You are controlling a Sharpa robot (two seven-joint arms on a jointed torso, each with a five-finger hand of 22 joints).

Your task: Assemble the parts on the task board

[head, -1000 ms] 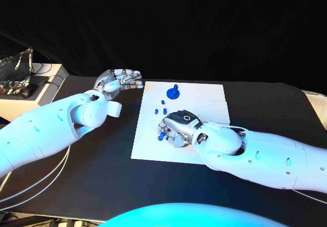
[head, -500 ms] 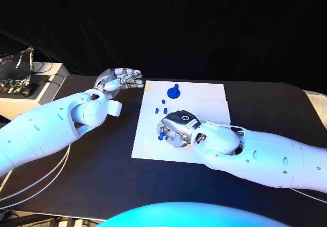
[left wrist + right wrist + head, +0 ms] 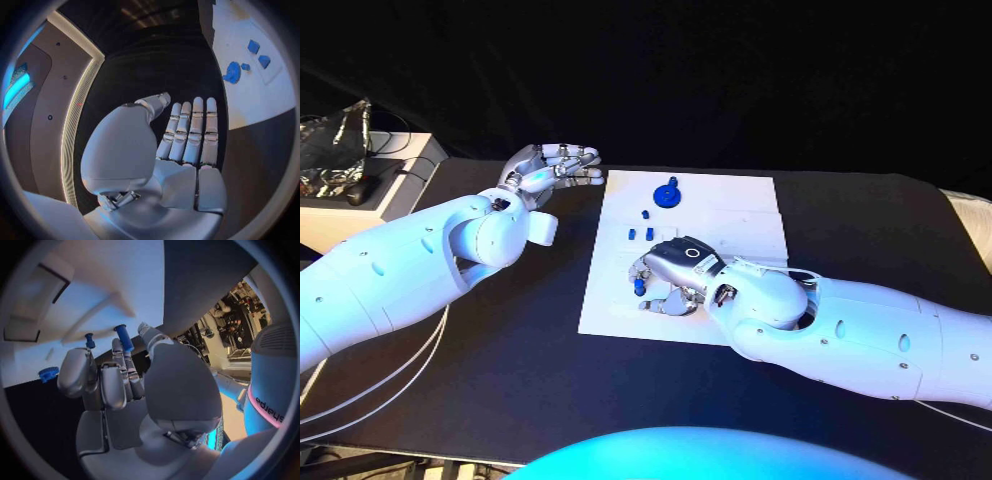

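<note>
- I see my right hand (image 3: 678, 272) low over the white task board (image 3: 733, 205), on the board's near-left part, fingers curled down.
- In the right wrist view it has let go of a small blue peg (image 3: 124, 337), thumb and fingers apart; I judge this the pick-and-insert step.
- A blue round part (image 3: 669, 195) lies at the board's far end; smaller blue pieces (image 3: 638, 234) sit between it and my right hand.
- Next, I think, the peg stays standing where it is and my hand moves away to the other pieces.
- My left hand (image 3: 554, 166) hangs released, fingers straight, beside the board's far-left corner above the black worktop (image 3: 502, 340).
- Part of a word shows on the robot's body in the right wrist view; I cannot read it surely.
</note>
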